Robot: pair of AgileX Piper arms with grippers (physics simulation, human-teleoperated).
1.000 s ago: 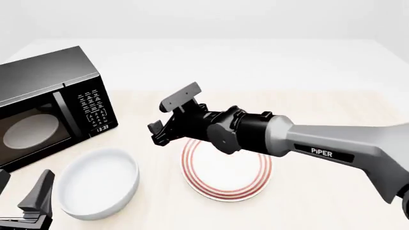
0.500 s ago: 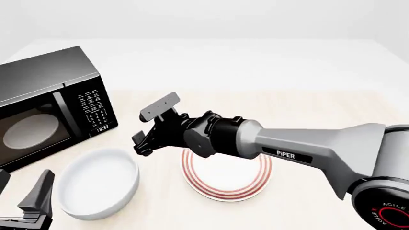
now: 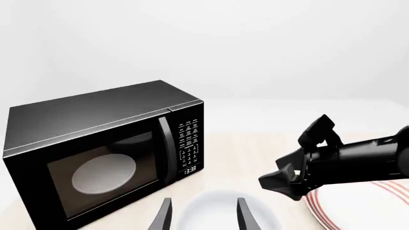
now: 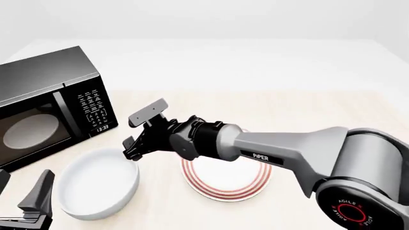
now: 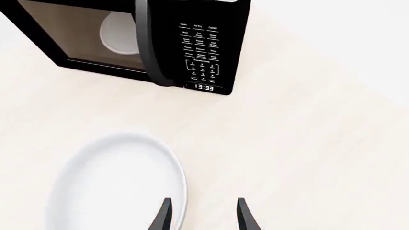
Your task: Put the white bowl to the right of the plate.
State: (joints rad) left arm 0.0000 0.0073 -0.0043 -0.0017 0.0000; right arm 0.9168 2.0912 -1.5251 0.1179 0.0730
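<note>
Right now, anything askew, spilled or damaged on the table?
Nothing stands out. The bowl sits upright and whole, left of the plate, which lies flat. The microwave is shut. The right gripper is open at the bowl's rim.

A black microwave (image 4: 48,105) stood at about nine o'clock on the pale wooden table (image 4: 307,115), turned so its front faced toward five o'clock. Its door was shut, and through the dark glass a grey turntable disc (image 4: 26,130) showed as a pale oval. A vertical handle (image 4: 62,114) ran down the door's edge beside the keypad (image 4: 93,103), and under the keys a small display (image 4: 102,128) read 13:33. The top of the microwave was plain and glossy. Toward twelve o'clock the tabletop ran off into a pale, washed-out background.
</note>
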